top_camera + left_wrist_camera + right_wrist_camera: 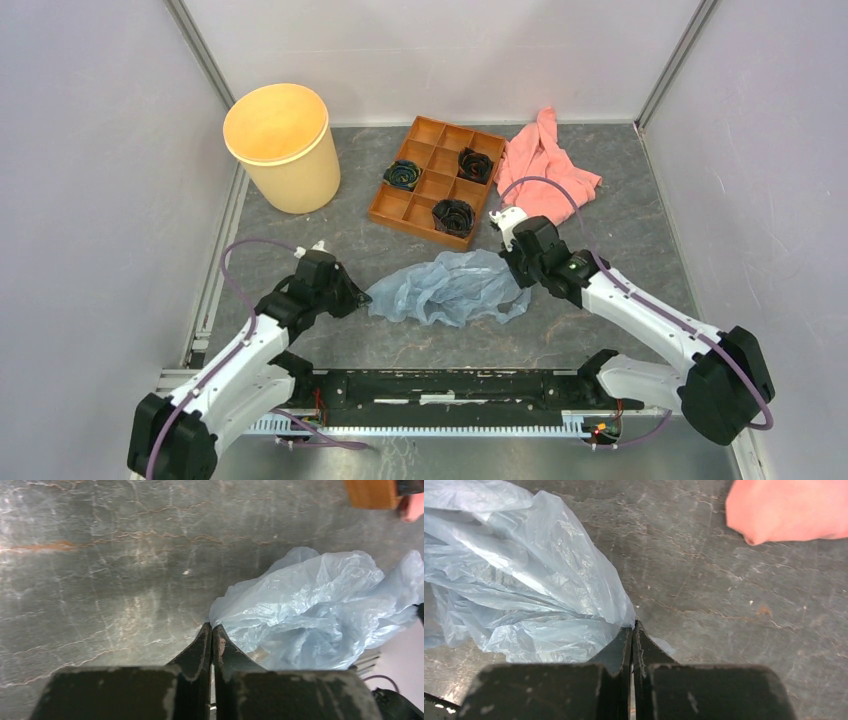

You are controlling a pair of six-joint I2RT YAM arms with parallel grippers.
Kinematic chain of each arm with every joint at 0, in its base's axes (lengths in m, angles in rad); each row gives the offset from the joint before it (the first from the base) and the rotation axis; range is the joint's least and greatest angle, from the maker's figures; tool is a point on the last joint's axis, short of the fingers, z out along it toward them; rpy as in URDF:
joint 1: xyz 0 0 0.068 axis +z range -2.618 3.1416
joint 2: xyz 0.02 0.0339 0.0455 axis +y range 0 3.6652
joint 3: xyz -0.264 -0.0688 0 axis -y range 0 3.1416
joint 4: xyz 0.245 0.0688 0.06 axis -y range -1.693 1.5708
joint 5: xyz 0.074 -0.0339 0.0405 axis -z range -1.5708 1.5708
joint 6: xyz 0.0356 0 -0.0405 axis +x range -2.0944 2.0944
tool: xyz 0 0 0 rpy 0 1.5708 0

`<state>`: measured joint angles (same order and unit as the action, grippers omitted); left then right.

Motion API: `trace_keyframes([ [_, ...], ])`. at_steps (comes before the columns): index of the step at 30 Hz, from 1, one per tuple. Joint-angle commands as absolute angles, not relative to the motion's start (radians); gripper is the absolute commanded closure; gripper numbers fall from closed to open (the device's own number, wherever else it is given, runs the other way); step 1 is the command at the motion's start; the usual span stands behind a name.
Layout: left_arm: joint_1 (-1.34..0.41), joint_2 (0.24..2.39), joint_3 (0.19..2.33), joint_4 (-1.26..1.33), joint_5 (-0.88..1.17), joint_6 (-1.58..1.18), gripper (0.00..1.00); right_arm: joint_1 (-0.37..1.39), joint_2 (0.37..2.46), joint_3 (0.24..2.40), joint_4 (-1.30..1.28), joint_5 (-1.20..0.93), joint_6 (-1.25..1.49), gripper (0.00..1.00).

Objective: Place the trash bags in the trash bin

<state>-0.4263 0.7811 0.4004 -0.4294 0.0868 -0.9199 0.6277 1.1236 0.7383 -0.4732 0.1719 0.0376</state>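
Observation:
The pale blue-grey trash bag (450, 287) lies crumpled on the table between both arms. My left gripper (358, 300) is shut at the bag's left edge; in the left wrist view (212, 628) its closed tips pinch the film of the bag (310, 605). My right gripper (517, 270) is shut at the bag's right edge; in the right wrist view (634, 626) its tips pinch the bag (524, 585). The tan-yellow trash bin (283, 147) stands upright at the far left, open and apart from the bag.
An orange compartment tray (437, 180) with three dark coiled items sits at the back centre. A pink cloth (545, 165) lies to its right, also in the right wrist view (789, 510). Grey walls enclose the table on three sides.

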Motion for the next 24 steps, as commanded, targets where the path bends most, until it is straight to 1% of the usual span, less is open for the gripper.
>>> trace_keyframes([
  [1,-0.413,0.821,0.510,-0.470,0.067,-0.800,0.85,0.627,1.145,0.796,-0.430,0.117,0.036,0.97],
  [2,-0.414,0.804,0.534,-0.490,0.056,-0.788,0.73,0.627,1.148,0.805,-0.438,0.127,0.028,0.94],
  [3,-0.415,0.774,0.551,-0.506,0.046,-0.781,0.52,0.628,1.151,0.816,-0.442,0.130,0.022,0.90],
  [4,-0.415,0.731,0.563,-0.509,0.039,-0.775,0.39,0.626,1.155,0.824,-0.448,0.125,0.020,0.85],
  [5,-0.415,0.712,0.575,-0.513,0.040,-0.769,0.33,0.627,1.158,0.830,-0.451,0.114,0.015,0.79],
  [6,-0.415,0.690,0.586,-0.520,0.047,-0.764,0.25,0.627,1.161,0.836,-0.454,0.105,0.014,0.73],
  [7,-0.415,0.678,0.597,-0.521,0.068,-0.758,0.22,0.626,1.161,0.843,-0.459,0.103,0.013,0.69],
  [8,-0.417,0.678,0.603,-0.509,0.105,-0.751,0.17,0.627,1.161,0.853,-0.467,0.105,0.013,0.65],
  [9,-0.418,0.690,0.603,-0.493,0.158,-0.743,0.14,0.626,1.160,0.860,-0.477,0.113,0.014,0.59],
  [11,-0.449,0.735,0.602,-0.472,0.247,-0.737,0.12,0.627,1.143,0.872,-0.496,0.140,0.021,0.50],
  [12,-0.485,0.753,0.604,-0.468,0.249,-0.739,0.11,0.627,1.126,0.874,-0.500,0.145,0.022,0.43],
  [13,-0.531,0.762,0.606,-0.467,0.209,-0.747,0.09,0.627,1.106,0.873,-0.502,0.145,0.025,0.36],
  [15,-0.630,0.766,0.613,-0.468,0.107,-0.766,0.09,0.627,1.071,0.871,-0.504,0.131,0.036,0.28],
  [17,-0.700,0.785,0.629,-0.468,0.031,-0.773,0.11,0.627,1.036,0.862,-0.519,0.130,0.065,0.26],
  [20,-0.734,0.837,0.643,-0.471,-0.042,-0.769,0.17,0.609,0.965,0.810,-0.536,0.142,0.136,0.23],
  [24,-0.753,0.897,0.652,-0.437,-0.071,-0.748,0.18,0.531,0.881,0.706,-0.562,0.125,0.276,0.22],
])
